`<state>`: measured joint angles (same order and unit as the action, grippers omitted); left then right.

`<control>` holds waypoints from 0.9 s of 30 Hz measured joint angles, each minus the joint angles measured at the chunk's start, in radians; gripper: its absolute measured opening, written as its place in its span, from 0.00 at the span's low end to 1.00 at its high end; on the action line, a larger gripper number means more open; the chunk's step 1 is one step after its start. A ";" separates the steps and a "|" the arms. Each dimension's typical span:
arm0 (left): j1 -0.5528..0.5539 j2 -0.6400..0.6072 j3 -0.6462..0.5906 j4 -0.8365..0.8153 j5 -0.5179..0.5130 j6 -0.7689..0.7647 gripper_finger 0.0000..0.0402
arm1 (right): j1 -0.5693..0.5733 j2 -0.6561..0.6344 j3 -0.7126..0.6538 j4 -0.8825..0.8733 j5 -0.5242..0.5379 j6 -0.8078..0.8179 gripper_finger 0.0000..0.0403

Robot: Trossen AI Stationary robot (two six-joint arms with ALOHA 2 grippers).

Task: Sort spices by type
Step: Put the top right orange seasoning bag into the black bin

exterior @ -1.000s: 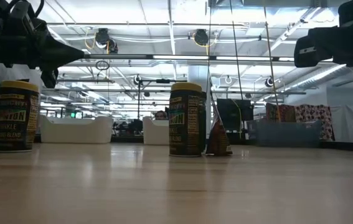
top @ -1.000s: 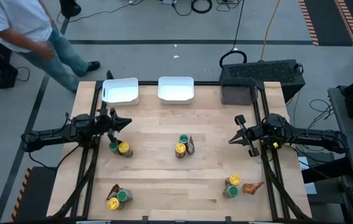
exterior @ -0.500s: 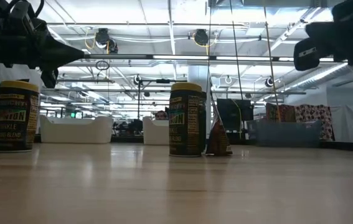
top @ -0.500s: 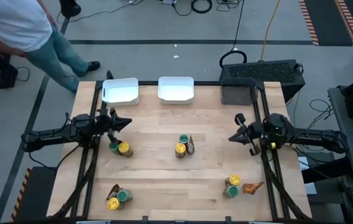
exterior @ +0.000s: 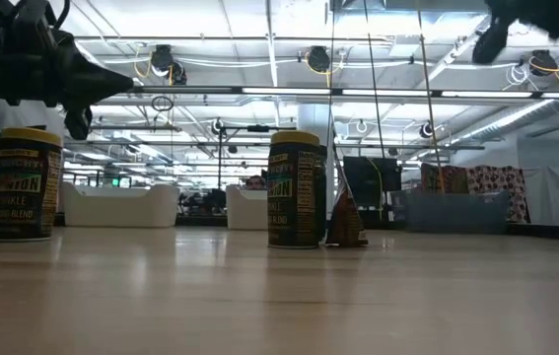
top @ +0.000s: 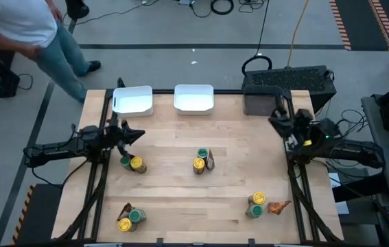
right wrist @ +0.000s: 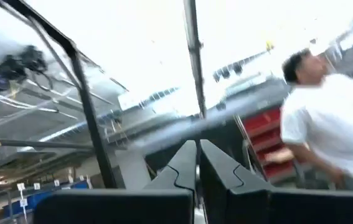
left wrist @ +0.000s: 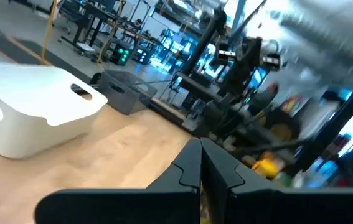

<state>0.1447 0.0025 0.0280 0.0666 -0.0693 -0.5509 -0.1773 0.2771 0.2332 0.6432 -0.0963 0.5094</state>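
Observation:
The spices stand in small groups on the wooden table. Yellow- and green-lidded jars [top: 132, 163] sit at the left, just nearer than my left gripper [top: 141, 134]. Two jars with a brown packet [top: 202, 160] stand in the middle. Further groups sit near left [top: 130, 218] and near right [top: 259, 206]. My left gripper is shut and level above the table [left wrist: 200, 146]. My right gripper [top: 274, 118] is shut, raised high at the right side and tipped upward [right wrist: 197, 146], far from any spice.
Two white trays [top: 133, 100] [top: 193, 99] and a dark bin [top: 263, 103] stand along the far edge. A person in a white shirt [top: 22, 27] is beyond the far left corner and also shows in the right wrist view [right wrist: 325, 124]. Bare wood lies between the spice groups.
My right gripper has risen and drawn toward the table's far edge, tipping its fingers upward and rolling about its own line; it has stayed shut. The person has shifted a little beyond the far left corner.

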 joint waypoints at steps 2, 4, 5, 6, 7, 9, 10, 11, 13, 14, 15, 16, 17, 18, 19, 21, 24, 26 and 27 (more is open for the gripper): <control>0.000 0.000 0.000 0.027 -0.008 -0.064 0.02 | 0.009 0.047 0.066 -0.002 0.001 -0.033 0.00; 0.000 0.000 0.000 0.054 -0.024 -0.087 0.02 | 0.019 0.116 0.136 -0.010 0.014 -0.057 0.00; 0.000 0.000 0.000 0.062 -0.043 -0.089 0.02 | 0.024 0.153 0.167 -0.019 0.017 -0.065 0.00; 0.000 0.000 0.000 0.063 -0.063 -0.094 0.02 | 0.029 0.194 0.200 -0.035 0.018 -0.072 0.00; 0.000 0.000 0.000 0.062 -0.074 -0.098 0.02 | 0.033 0.236 0.235 -0.055 0.017 -0.077 0.00; 0.000 0.000 0.000 0.066 -0.077 -0.103 0.02 | 0.041 0.321 0.296 -0.102 0.017 -0.079 0.00; 0.000 0.000 0.000 0.079 -0.074 -0.116 0.02 | 0.045 0.364 0.323 -0.124 0.017 -0.080 0.00; 0.000 0.000 0.000 0.100 -0.069 -0.129 0.02 | 0.049 0.404 0.350 -0.143 0.016 -0.080 0.00; 0.000 0.000 0.000 0.147 -0.065 -0.149 0.02 | 0.054 0.482 0.391 -0.169 0.014 -0.069 0.00; 0.000 0.000 0.000 0.173 -0.065 -0.147 0.02 | 0.056 0.519 0.407 -0.169 0.013 -0.046 0.00; 0.000 0.000 0.000 0.200 -0.065 -0.140 0.02 | 0.055 0.552 0.424 -0.166 0.013 -0.015 0.00; 0.000 0.000 0.000 0.228 -0.070 -0.126 0.02 | 0.055 0.581 0.440 -0.163 0.013 0.020 0.00; 0.000 0.000 0.000 0.256 -0.078 -0.114 0.02 | 0.055 0.608 0.456 -0.158 0.013 0.055 0.00; 0.000 0.000 0.000 0.282 -0.081 -0.101 0.02 | 0.055 0.631 0.470 -0.153 0.016 0.087 0.00; 0.000 0.000 0.000 0.312 -0.081 -0.099 0.02 | 0.055 0.651 0.481 -0.152 0.017 0.114 0.00; 0.000 0.000 0.000 0.380 -0.080 -0.098 0.02 | 0.055 0.686 0.500 -0.153 0.016 0.175 0.00; 0.000 0.000 0.002 0.470 -0.074 -0.091 0.02 | 0.055 0.725 0.525 -0.149 0.016 0.249 0.00; 0.000 0.001 0.016 0.450 -0.066 -0.090 0.02 | 0.053 0.743 0.545 -0.145 -0.008 0.266 0.00; 0.000 0.007 0.030 0.423 -0.054 -0.090 0.02 | 0.051 0.752 0.555 -0.146 -0.037 0.267 0.00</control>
<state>0.1447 0.0098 0.0575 0.4894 -0.1232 -0.6407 -0.1259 1.0293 0.7878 0.4972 -0.1332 0.7761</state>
